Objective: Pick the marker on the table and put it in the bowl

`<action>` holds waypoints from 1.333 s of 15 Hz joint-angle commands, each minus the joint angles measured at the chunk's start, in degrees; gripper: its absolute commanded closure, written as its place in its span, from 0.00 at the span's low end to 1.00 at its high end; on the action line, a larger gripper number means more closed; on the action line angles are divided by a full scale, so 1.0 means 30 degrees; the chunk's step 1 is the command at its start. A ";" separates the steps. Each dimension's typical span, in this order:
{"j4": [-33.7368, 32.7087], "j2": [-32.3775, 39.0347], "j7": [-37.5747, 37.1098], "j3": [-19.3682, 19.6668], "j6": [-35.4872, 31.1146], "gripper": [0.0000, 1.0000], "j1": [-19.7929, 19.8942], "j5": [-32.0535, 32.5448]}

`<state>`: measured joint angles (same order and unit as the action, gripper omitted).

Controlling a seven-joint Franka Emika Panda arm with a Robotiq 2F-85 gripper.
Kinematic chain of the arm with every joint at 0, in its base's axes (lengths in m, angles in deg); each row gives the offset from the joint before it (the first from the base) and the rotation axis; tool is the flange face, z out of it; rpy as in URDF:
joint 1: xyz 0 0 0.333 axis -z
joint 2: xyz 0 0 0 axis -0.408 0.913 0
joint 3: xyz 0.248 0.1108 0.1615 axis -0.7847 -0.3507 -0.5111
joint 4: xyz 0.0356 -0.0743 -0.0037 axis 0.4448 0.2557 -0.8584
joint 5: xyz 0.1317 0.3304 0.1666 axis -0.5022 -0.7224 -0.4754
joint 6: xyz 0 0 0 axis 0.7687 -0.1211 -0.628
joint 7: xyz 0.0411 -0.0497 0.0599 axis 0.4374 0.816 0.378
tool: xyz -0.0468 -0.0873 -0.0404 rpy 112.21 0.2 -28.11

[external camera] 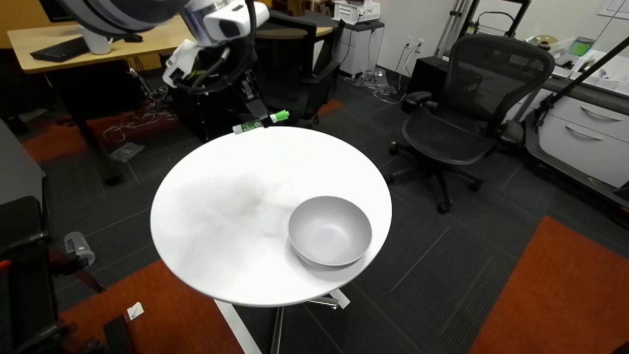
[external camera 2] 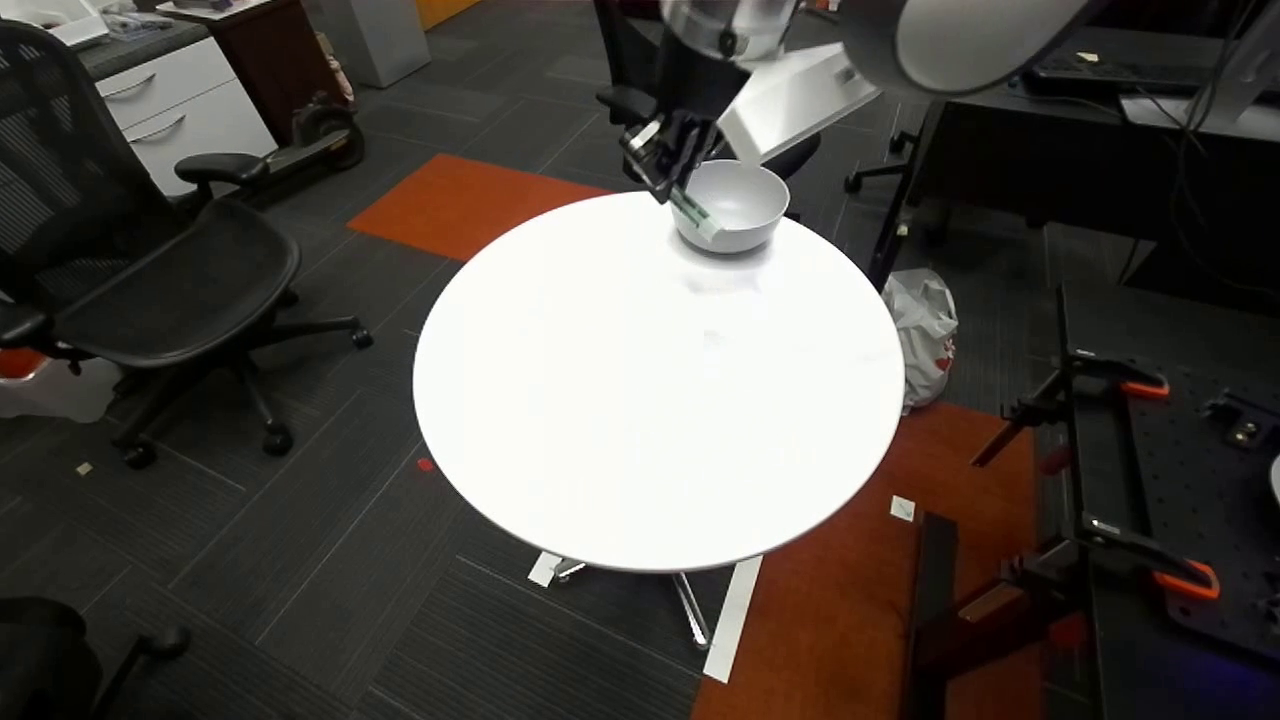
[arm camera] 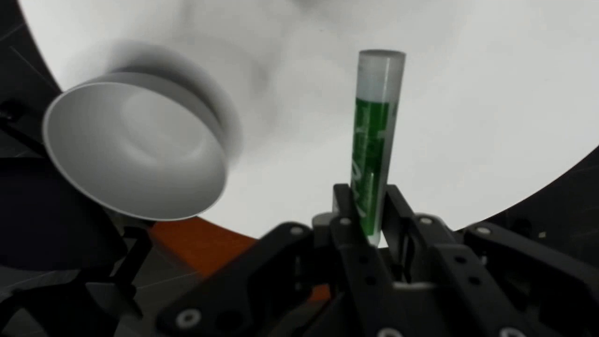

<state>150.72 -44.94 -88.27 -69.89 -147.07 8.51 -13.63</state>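
Observation:
My gripper (external camera: 266, 119) is shut on the marker (external camera: 249, 126), a green and white one with a bright green end in that exterior view. The marker is held tilted, above the white round table (external camera: 221, 216). In the wrist view the marker (arm camera: 376, 121) points up between the fingertips (arm camera: 367, 193). The grey bowl (external camera: 330, 231) stands upright near the table edge; its visible inside is bare. In the wrist view the bowl (arm camera: 135, 150) is left of the marker, apart from it. In an exterior view the marker (external camera 2: 697, 215) overlaps the bowl (external camera 2: 745, 195) in the picture.
A black office chair (external camera: 452, 108) stands beside the table, and another dark chair (external camera: 290, 64) is behind the arm. A wooden desk (external camera: 162, 37) is at the back. A black workbench with orange-tipped clamps (external camera 2: 1180, 480) stands at the side.

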 commanded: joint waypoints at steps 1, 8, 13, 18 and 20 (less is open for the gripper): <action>0.2759 -0.3401 0.0812 -0.0270 -0.0275 0.95 0.1957 0.1464; 0.2808 -0.4256 0.8678 -0.1745 0.2101 0.95 0.5985 -0.3713; 0.1509 -0.2608 1.0459 -0.1712 0.2370 0.95 0.7331 -0.6028; -0.0109 -0.0753 1.0039 -0.1668 0.2410 0.95 0.8049 -0.6462; -0.0737 -0.0062 1.0168 -0.1776 0.2343 0.95 0.8203 -0.6968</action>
<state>152.59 -48.44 -57.86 -74.18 -141.39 32.03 -32.05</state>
